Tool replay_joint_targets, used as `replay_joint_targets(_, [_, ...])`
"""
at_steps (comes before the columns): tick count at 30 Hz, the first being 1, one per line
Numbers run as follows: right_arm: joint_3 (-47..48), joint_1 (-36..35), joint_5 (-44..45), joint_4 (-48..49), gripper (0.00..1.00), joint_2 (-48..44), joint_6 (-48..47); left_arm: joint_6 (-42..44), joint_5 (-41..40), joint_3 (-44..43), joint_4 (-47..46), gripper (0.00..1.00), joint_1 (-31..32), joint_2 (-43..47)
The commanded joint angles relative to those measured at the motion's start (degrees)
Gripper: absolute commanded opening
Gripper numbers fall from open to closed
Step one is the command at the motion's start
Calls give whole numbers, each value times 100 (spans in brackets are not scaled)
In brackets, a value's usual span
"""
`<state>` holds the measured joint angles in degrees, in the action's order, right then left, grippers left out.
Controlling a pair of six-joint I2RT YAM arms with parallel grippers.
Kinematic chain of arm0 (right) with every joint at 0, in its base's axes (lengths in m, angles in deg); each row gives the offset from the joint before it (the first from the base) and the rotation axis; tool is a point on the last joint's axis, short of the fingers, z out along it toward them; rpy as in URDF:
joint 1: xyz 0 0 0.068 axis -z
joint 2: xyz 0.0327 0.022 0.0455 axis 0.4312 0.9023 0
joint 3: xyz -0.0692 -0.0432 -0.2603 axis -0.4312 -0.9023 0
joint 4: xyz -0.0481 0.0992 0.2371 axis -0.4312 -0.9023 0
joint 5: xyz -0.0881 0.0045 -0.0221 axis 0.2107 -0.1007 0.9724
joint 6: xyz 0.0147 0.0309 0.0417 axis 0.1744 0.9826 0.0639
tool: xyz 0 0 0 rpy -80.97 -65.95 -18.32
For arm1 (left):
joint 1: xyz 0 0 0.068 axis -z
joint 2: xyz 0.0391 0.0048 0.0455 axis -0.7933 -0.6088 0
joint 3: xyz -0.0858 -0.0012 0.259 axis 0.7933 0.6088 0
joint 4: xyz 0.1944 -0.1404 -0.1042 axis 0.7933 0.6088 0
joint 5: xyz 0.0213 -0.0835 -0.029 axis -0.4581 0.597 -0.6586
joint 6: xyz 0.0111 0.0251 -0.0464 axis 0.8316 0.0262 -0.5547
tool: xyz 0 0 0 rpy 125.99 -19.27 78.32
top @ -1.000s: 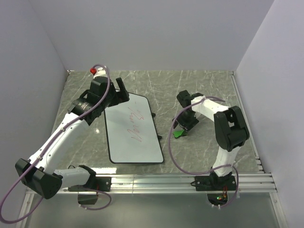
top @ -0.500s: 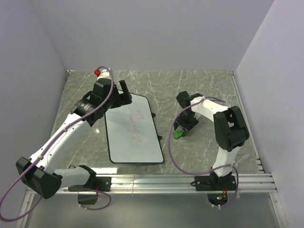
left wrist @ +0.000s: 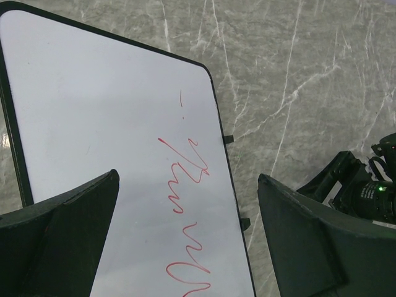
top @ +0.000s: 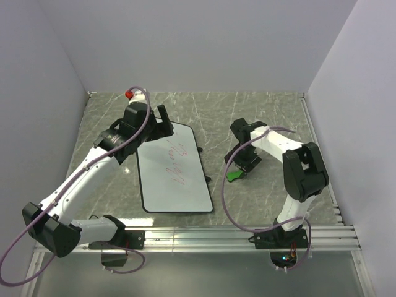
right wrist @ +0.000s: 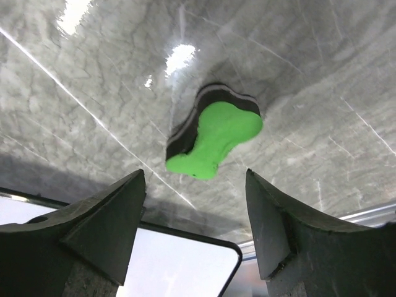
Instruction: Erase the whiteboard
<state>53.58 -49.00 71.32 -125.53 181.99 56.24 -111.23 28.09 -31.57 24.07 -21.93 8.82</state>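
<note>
The whiteboard (top: 174,175) lies flat at left centre, with red scribbles down its middle. My left gripper (top: 162,124) hovers open and empty over the board's far end. In the left wrist view the whiteboard (left wrist: 105,142) and its red scribbles (left wrist: 185,179) show between the spread jaws of the left gripper (left wrist: 187,182). The green eraser (top: 234,176) lies on the table to the right of the board. My right gripper (top: 240,164) is open just above it. In the right wrist view the eraser (right wrist: 216,133) lies beyond the open right gripper (right wrist: 195,179), not between the fingers.
The table is grey marble (top: 260,111) with white walls on three sides. A metal rail (top: 235,235) runs along the near edge. A corner of the whiteboard (right wrist: 179,266) shows below the right gripper. The right arm (left wrist: 365,185) shows at the edge of the left wrist view.
My left gripper has moved a little right and farther over the board's far end. My right arm has shifted slightly, and more of the green eraser now shows.
</note>
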Motion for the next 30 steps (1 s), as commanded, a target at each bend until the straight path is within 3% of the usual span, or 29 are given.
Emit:
replay_joint_targets(1, [-166,-53,121,-127,73,-275,100,134,18,22,-185,99,63,19])
replay_joint_targets(14, [-431,-71,68,514,70,24,127,204,-70,-74,-106,100,265,-51])
replay_joint_targets(22, [-97,-71,226,567,68,-196,48,257,-167,-154,-44,99,345,-43])
replay_joint_targets(30, [-535,-71,120,514,68,-740,-31,283,-255,-119,-27,99,345,28])
